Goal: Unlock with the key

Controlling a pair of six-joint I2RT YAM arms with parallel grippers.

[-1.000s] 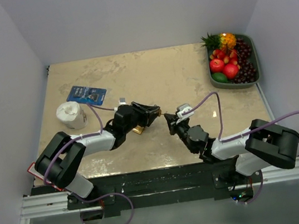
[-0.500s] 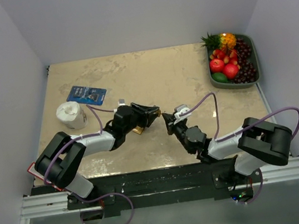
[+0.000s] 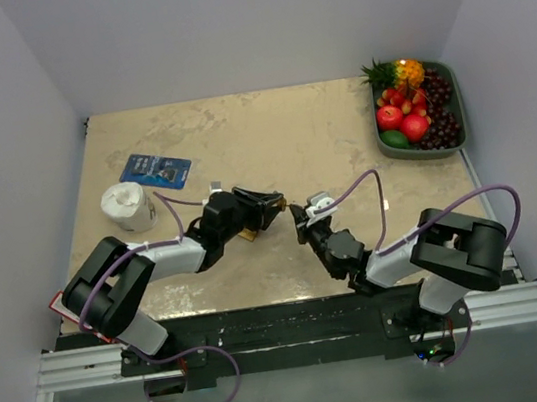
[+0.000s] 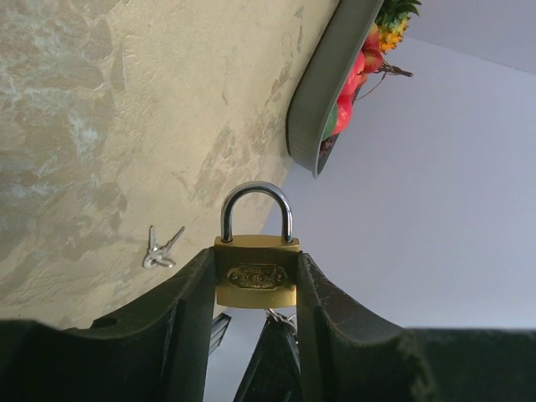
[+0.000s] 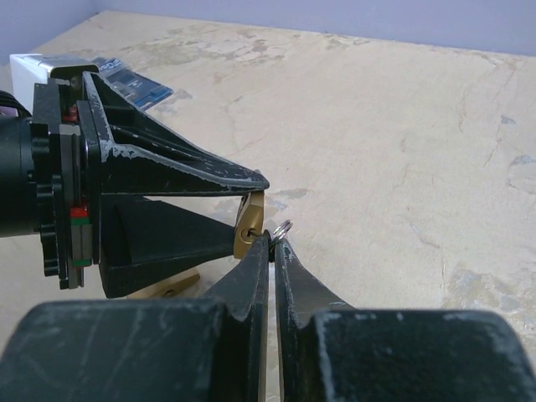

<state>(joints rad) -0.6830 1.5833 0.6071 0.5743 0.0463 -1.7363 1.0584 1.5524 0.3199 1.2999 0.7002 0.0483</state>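
Observation:
A brass padlock (image 4: 255, 276) is clamped by its sides between the fingers of my left gripper (image 4: 255, 255), held above the table with its steel shackle (image 4: 257, 205) seated in the body. My right gripper (image 5: 274, 241) is shut on the key, whose head is hidden between the fingers; its blade and split ring (image 5: 283, 228) stick out. The fingertips sit right against the padlock's keyhole (image 5: 249, 233). From above, the left gripper (image 3: 271, 206) and right gripper (image 3: 299, 219) meet tip to tip at the table's middle front.
A second brass piece (image 3: 247, 232) lies on the table under the left gripper. Spare keys (image 4: 159, 249) lie on the table nearby. A white roll (image 3: 128, 207) and a blue packet (image 3: 155, 170) are at the left, and a fruit tray (image 3: 456, 102) at the back right.
My right arm has edged left and forward, bringing its fingertips up to the padlock's underside. The left arm holds nearly still.

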